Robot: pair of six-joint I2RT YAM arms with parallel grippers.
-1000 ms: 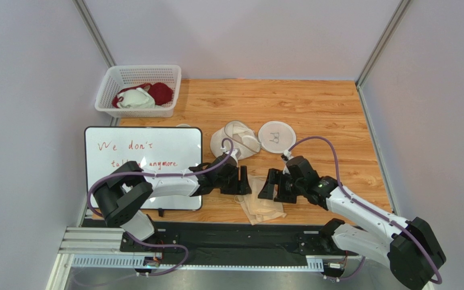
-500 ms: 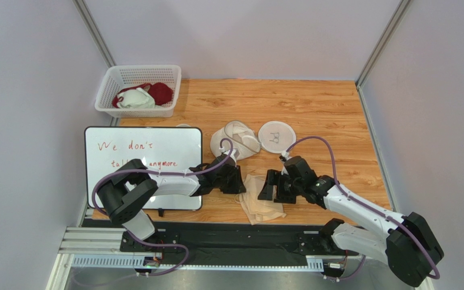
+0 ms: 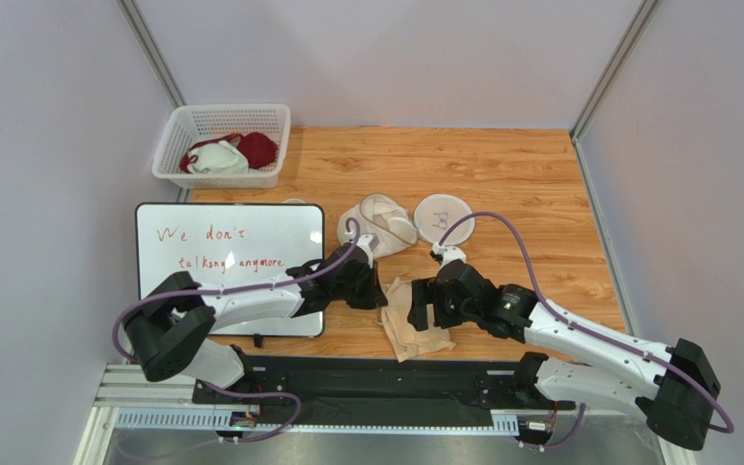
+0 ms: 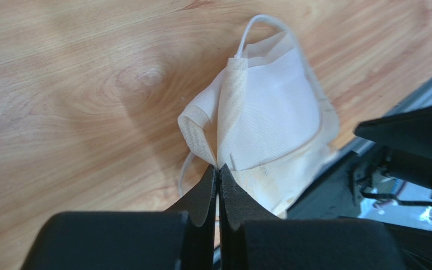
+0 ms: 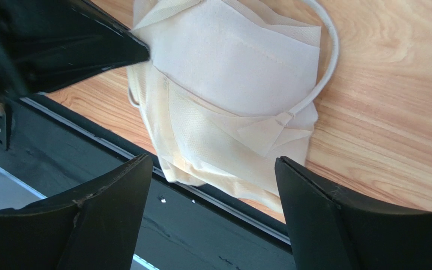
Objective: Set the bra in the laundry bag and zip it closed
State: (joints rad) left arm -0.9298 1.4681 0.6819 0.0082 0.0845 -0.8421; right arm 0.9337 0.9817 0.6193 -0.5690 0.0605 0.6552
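Wooden table (image 3: pixel 502 174) carries the laundry bag (image 3: pixel 386 225), lying open at 12 o'clock from the bra (image 3: pixel 415 334) by the near edge. I see the left gripper (image 4: pixel 219 169) pinching a bra fold, and the right gripper (image 5: pixel 212 162) hanging spread over its 3 o'clock side.

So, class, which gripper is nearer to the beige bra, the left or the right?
Left. The left gripper is shut on a fold at the edge of the bra, touching it. The right gripper is open over the bra, its fingers spread to either side, gripping nothing.
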